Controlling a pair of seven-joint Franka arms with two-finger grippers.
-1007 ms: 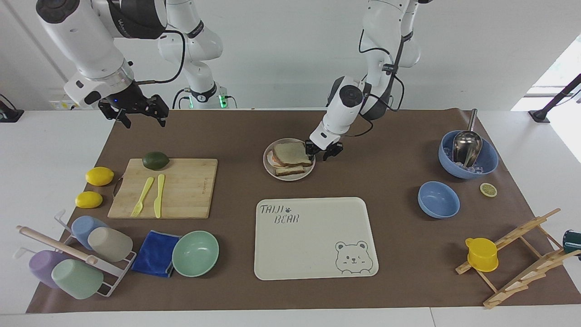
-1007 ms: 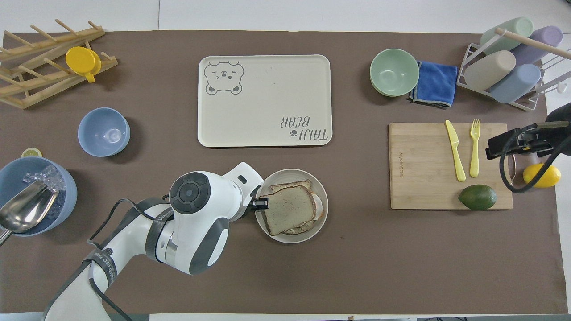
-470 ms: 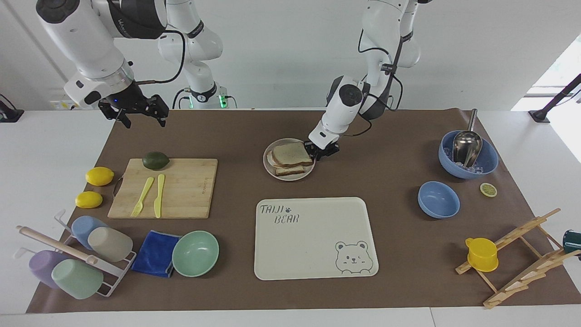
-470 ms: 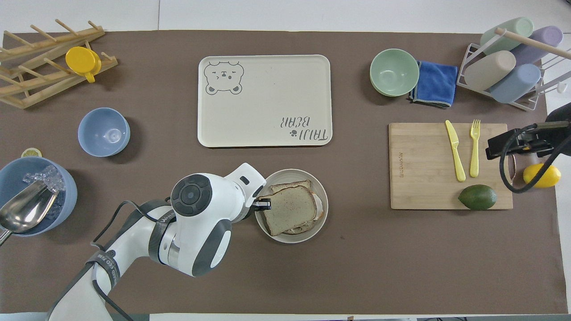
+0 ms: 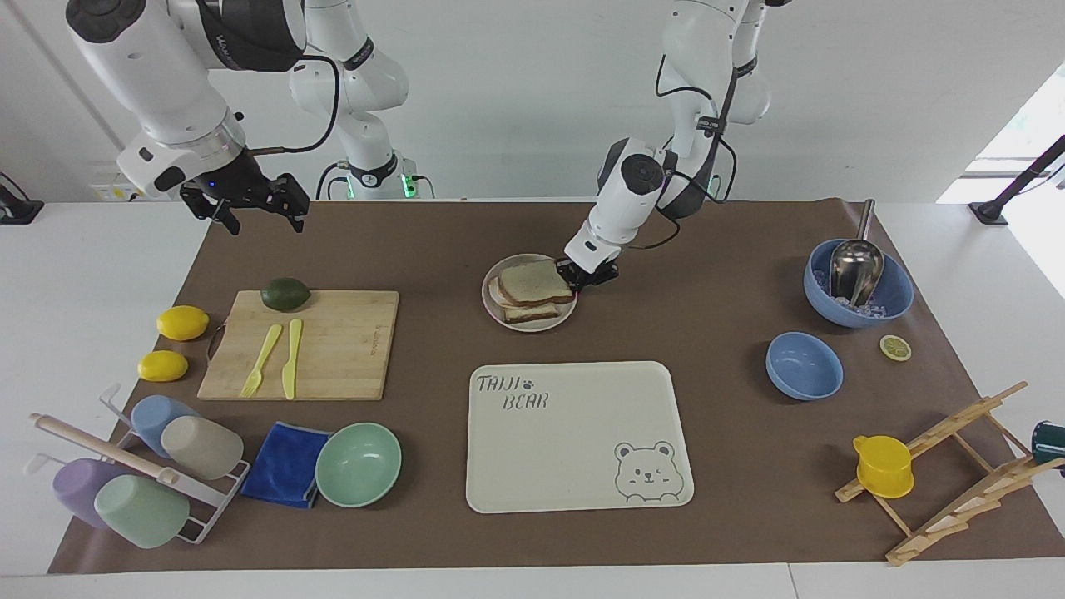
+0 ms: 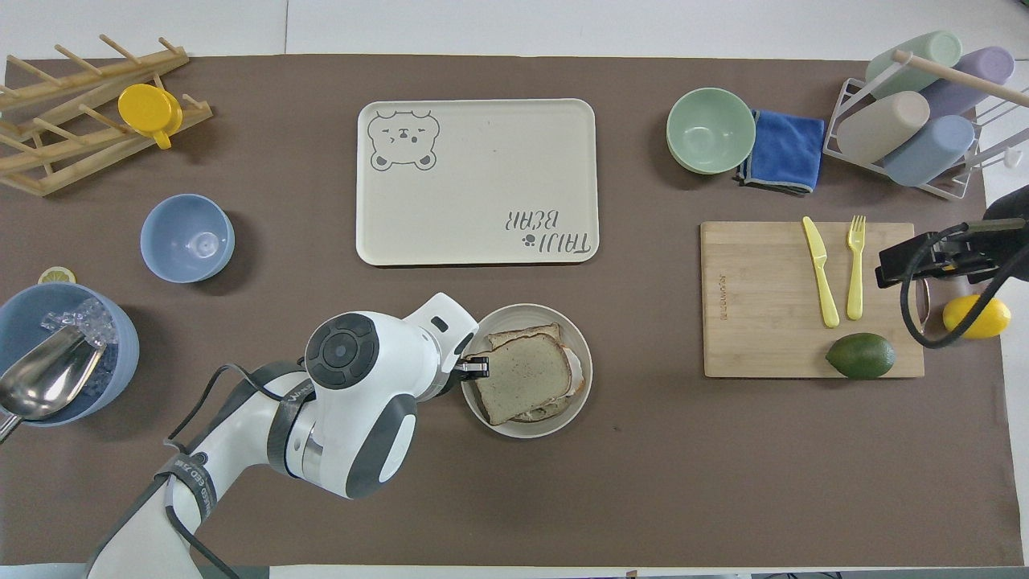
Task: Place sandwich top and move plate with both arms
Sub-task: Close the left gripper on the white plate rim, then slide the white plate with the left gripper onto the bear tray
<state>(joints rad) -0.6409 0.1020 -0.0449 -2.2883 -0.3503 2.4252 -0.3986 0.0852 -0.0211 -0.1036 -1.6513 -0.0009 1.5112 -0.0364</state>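
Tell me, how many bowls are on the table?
3. A mint-green bowl lies beside the blue cloth. A small blue bowl stands empty toward the left arm's end. A bigger blue bowl, nearer to the robots, holds ice and a metal scoop. None seems hidden.

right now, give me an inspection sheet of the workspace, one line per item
surface: brown mat on a white table.
job's things: sandwich top lies on the stack on the plate.
clutter: bear tray, cutting board, bowls, cup rack, fruit.
grippers: left gripper shut on the plate's rim toward the left arm's end; right gripper open, waiting in the air over the mat's edge.
cables: black cables loop along both arms, off the table.
surroundings: white wall; bright window, black stands at the table's corners.
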